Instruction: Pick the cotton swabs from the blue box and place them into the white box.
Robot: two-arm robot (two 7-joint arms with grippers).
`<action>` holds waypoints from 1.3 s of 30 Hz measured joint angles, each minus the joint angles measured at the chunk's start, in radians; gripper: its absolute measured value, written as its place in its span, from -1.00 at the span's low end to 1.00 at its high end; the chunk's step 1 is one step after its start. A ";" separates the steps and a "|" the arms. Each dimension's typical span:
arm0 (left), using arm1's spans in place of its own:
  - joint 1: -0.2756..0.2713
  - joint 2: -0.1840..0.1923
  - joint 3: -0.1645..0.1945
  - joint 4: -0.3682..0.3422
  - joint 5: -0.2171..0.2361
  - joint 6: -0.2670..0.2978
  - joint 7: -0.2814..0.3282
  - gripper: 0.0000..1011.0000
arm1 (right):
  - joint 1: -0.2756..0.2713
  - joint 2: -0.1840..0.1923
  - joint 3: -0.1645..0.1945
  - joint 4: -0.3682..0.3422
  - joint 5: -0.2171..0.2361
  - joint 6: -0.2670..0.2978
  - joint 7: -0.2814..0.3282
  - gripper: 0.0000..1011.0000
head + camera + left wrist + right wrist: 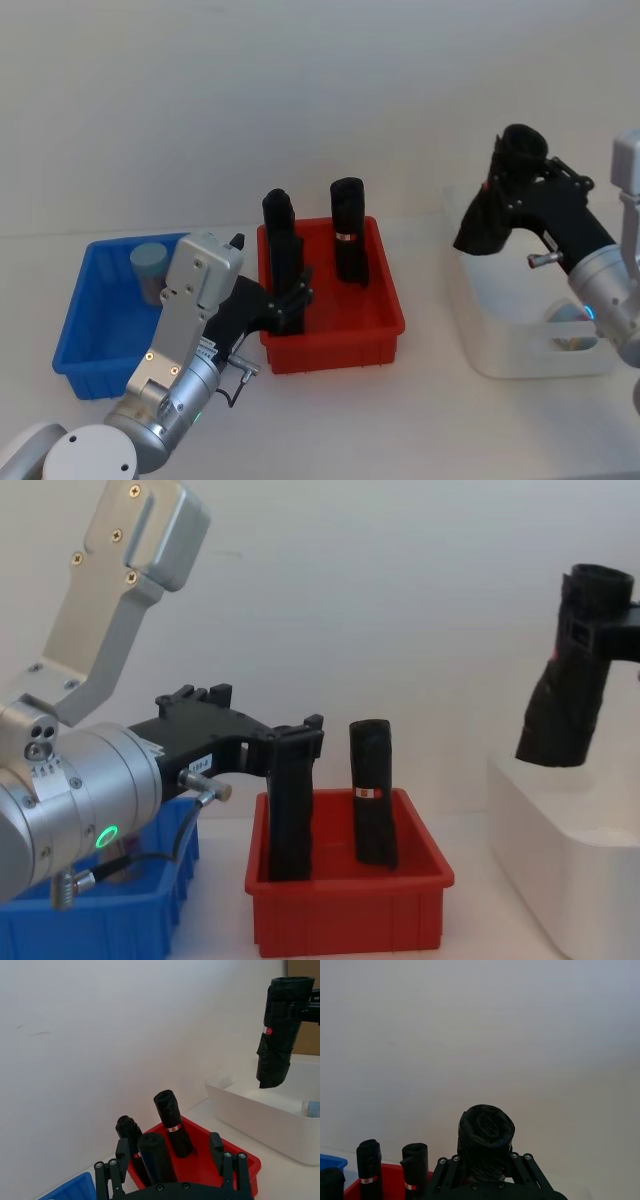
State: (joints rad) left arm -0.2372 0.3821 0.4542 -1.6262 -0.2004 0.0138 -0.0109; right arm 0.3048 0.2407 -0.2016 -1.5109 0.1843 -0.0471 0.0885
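One cotton swabs jar (pixel 150 268) with a pale blue lid stands in the blue box (pixel 85 330) at the left. Another jar (pixel 311 1108) lies inside the white box (pixel 520 352) at the right. My left gripper (pixel 292 292) is over the left side of the red bin (pixel 335 342). It is open, and a tall black roll (pixel 156 1157) stands between its fingers (pixel 229 1165). My right gripper (pixel 522 165) hangs above the white box, shut on another black roll (pixel 492 218) that is tilted in the air.
A further black roll (pixel 348 240) with a red-and-white band stands upright at the back of the red bin. The red bin sits between the blue box and the white box. A white wall runs behind the table.
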 joint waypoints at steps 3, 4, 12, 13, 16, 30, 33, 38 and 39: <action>0.000 0.000 0.000 0.000 0.000 0.000 0.000 0.98 | -0.008 0.006 0.006 -0.002 0.002 0.007 -0.012 -0.27; 0.000 0.000 0.000 0.000 0.000 0.000 0.000 0.98 | -0.013 0.009 0.009 -0.003 0.003 0.011 -0.017 -0.27; 0.000 0.000 0.000 0.000 0.000 0.000 0.000 0.98 | -0.028 0.018 0.017 -0.007 0.005 0.026 -0.030 -0.08; 0.000 0.000 0.000 0.000 0.000 0.000 0.000 0.98 | -0.029 0.018 0.017 -0.007 0.005 0.027 -0.030 -0.04; 0.000 0.000 0.000 0.000 0.000 0.000 0.000 0.98 | -0.034 0.021 0.019 -0.009 0.006 0.030 -0.030 0.14; 0.000 0.000 0.000 0.000 0.000 0.000 0.000 0.98 | -0.047 0.027 0.026 -0.016 0.008 0.035 -0.031 0.93; 0.000 0.000 0.000 0.000 0.000 0.000 0.000 0.98 | -0.048 0.028 0.027 -0.017 0.008 0.035 -0.031 0.98; 0.000 0.000 0.000 0.000 0.000 0.000 0.000 0.98 | -0.050 0.029 0.028 -0.018 0.009 0.036 -0.030 0.98; 0.000 0.000 0.000 0.000 0.000 0.000 0.000 0.98 | -0.050 0.029 0.028 -0.018 0.009 0.036 -0.030 0.98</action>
State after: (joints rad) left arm -0.2372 0.3821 0.4543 -1.6262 -0.2004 0.0139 -0.0109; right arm 0.2547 0.2697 -0.1734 -1.5292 0.1931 -0.0113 0.0583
